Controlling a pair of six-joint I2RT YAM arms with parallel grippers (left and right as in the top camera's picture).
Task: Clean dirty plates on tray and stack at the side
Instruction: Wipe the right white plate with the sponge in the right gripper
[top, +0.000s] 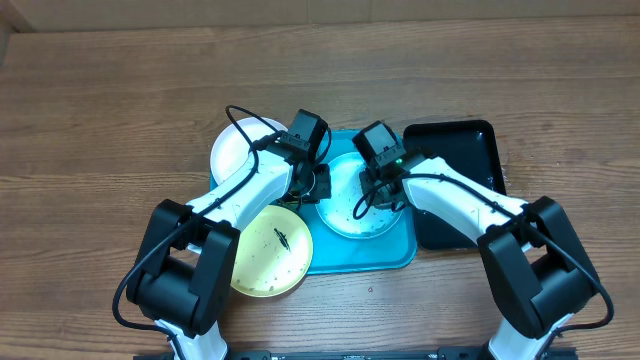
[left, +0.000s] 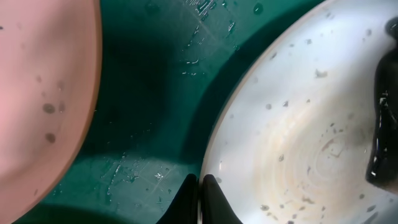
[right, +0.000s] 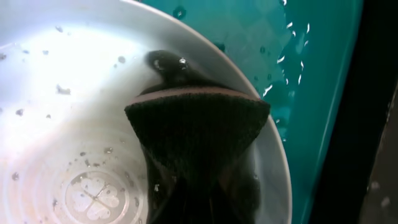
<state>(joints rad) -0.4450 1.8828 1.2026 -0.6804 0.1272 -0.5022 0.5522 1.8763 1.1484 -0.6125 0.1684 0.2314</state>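
R gripper (top: 385, 190) clamps dark scouring sponge (right: 199, 143) on pale blue-green round plastic plate (top: 345, 215); specks lie toward L gripper (left: 200, 202), pinching plate's left rim

Wooden table (top: 100, 110) with teal tray (top: 385, 255), black tray (top: 460, 150), white plate (top: 232, 150), and yellow-green plate (top: 265, 265) perhaps partly over the teal rim.

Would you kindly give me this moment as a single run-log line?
left gripper shut at pale plate rim | right gripper shut on dark sponge, on plate | plate on teal tray, speckled
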